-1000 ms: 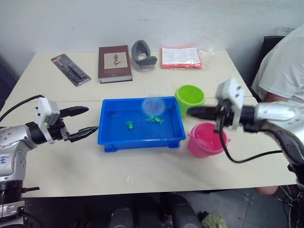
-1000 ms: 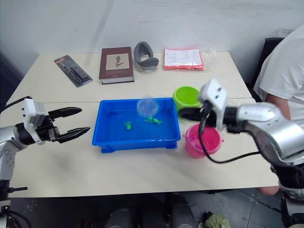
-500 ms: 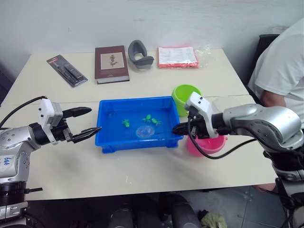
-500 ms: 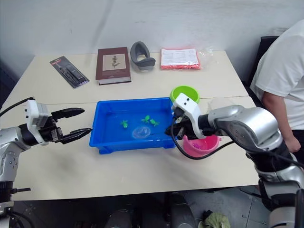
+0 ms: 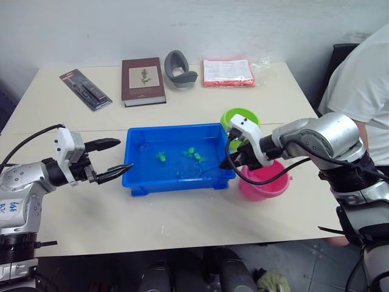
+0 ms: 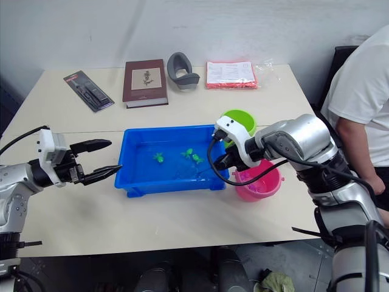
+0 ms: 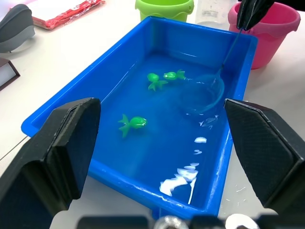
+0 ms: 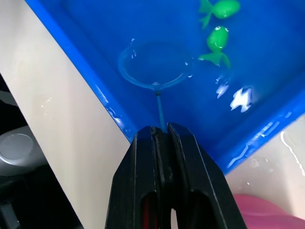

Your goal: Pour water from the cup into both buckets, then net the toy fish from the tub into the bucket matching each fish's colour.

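Net (image 7: 202,93) is held by its thin handle in the right gripper (image 8: 159,136), whose jaws are pinched tight on the stick, at the tub's (image 5: 137,137) right-hand end, beside the pink bucket (image 5: 267,182). The hoop is dipped into the water in the right half of the tub, near its front wall, with two green fish (image 7: 164,77) just beyond the rim and a third green fish (image 7: 133,123) farther toward the left end. The long axis is judged to run from the gripper down and leftward into the tub, hoop end lowest and pointing away from the jaws; in the right wrist view the handle continues straight out from the jaws to the hoop. The net is judged very light, with a soft mesh and a slender stick that may flex or twist under water drag; the grip well up the stick, away from the hoop, is judged correct for reach, though the hoop could swing if swept quickly. The fish are judged light, buoyant and slippery, likely to drift off the rim. The green bucket (image 5: 240,118) stands behind the right end of the tub. The left gripper (image 5: 106,159) is held just left of the tub above the bench (image 5: 182,213), jaws spread wide and holding nothing.
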`<action>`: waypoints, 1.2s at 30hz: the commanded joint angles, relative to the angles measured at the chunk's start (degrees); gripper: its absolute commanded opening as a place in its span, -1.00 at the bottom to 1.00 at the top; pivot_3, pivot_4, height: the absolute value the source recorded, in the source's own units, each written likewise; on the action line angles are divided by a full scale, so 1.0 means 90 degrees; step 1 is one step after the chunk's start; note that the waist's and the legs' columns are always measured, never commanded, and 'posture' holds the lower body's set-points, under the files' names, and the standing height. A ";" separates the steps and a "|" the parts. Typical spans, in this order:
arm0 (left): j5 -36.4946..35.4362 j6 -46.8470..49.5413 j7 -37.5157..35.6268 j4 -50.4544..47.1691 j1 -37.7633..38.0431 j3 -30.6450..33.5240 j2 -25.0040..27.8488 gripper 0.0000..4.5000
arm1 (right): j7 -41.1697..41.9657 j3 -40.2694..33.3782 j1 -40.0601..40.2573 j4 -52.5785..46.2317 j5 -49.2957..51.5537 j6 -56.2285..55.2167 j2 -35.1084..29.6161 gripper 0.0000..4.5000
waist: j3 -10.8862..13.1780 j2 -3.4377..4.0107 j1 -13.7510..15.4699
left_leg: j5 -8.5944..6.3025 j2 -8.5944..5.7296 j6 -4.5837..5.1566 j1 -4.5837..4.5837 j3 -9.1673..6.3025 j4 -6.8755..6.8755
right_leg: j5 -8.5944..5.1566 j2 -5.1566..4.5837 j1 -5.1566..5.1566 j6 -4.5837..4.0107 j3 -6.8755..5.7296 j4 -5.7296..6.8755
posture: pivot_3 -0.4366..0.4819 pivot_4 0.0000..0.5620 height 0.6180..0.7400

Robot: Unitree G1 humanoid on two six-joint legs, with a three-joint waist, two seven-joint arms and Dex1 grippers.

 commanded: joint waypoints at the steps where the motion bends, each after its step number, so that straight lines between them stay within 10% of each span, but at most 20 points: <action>1: -0.0082 -0.0072 0.0007 -0.0327 0.0242 0.0274 0.0119 0.98 | -0.0040 -0.0167 0.0076 -0.0302 -0.0094 0.0089 -0.0054 -1.00 | 0.0000 0.0000 -0.0011 | -0.0001 0.0002 -0.0002 0.0000 0.0000 0.0000 | 0.0000 0.0001 0.0000 0.0000 0.0000 -0.0002 | -0.05 -0.47 1.00; 19: -0.0077 -0.0059 0.0147 -0.0337 0.0110 0.0272 0.0125 0.98 | -0.0988 -0.0968 0.0683 -0.0239 -0.0737 -0.0488 0.0841 -1.00 | 0.0000 0.0000 -0.0008 | -0.0002 0.0003 -0.0005 -0.0002 0.0000 0.0000 | 0.0000 0.0002 -0.0003 0.0000 -0.0001 -0.0004 | -0.05 -0.47 1.00; 36: -0.0018 -0.0072 0.0168 -0.0276 0.0090 0.0239 0.0113 0.98 | 0.0022 -0.1559 0.1335 -0.1190 -0.0284 -0.1262 0.0239 -1.00 | 0.0000 0.0000 0.0001 | -0.0003 0.0005 -0.0006 -0.0002 -0.0001 -0.0005 | 0.0000 0.0006 -0.0003 0.0000 -0.0002 -0.0011 | -0.05 -0.47 1.00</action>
